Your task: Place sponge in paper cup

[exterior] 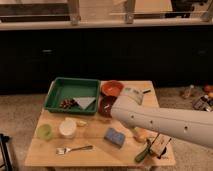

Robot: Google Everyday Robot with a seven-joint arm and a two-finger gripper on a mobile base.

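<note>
A: Camera view, quick. Where's the sponge [115,136]?
B: Flat on the counter [50,156], a bit off ctr toward 4 o'clock. Blue w/ a lighter edge, lying free, nothing on it.
A: Paper cup [67,127]?
B: Upright, mouth up, at 9 o'clock from the sponge and apart from it. Green cup [44,131] is just beside it at 9 o'clock. A small yellowish bit [81,122] sits by its 2 o'clock side. The fork [75,149] lies crosswise at its 6 o'clock.
A: Claw [160,146]?
B: Looks to be mostly hidden under the arm [165,122]. That's approx 1 o'clock from the sponge. It's spread most of the way and has hold of nothing.
A: And the arm?
B: Big, white, comes in from the 3–4 o'clock edge and runs up-left over the counter's right half. Its rounded end is near the two bowls.
A: Rest of the counter?
B: Green tray [75,91] is at the 10 o'clock corner. Inside it are a grey-white folded cloth [85,102] and a brownish clump [66,103] at the cloth's 9 o'clock. Orange bowl [112,88] is at 12 o'clock. Dark red bowl [106,106] is right by it at 6–7 o'clock, partly behind the arm. An orange fruit [141,134] peeks out under the arm at the sponge's 3 o'clock. A long dark-green obj [142,151] lies just beside a pale blocky piece at its 8–9 o'clock.
</note>
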